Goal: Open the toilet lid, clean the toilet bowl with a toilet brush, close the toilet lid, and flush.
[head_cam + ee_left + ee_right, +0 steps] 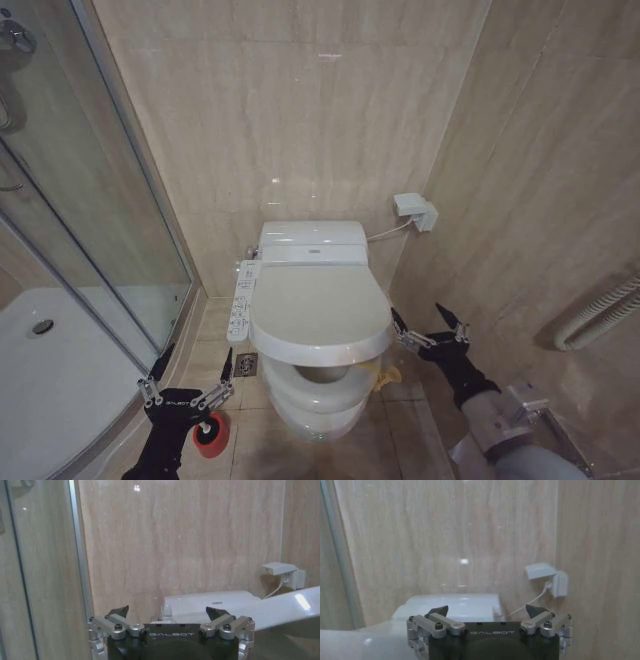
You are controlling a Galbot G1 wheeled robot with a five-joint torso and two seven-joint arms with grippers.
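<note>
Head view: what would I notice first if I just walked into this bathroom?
The white toilet lid in the middle, partly lifted above the toilet bowl. An open black tool flanks it on each side: the left tool above the red toilet brush holder, the right tool near the lid's edge.

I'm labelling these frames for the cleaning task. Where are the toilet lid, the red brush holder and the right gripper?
toilet lid (318,310): head view, middle of its glossy top.
red brush holder (212,441): head view, its round red body.
right gripper (430,326): head view, midway between its open fingertips.

The toilet lid (318,310) lies over the toilet bowl (318,405), toilet brush (211,436) left.
</note>
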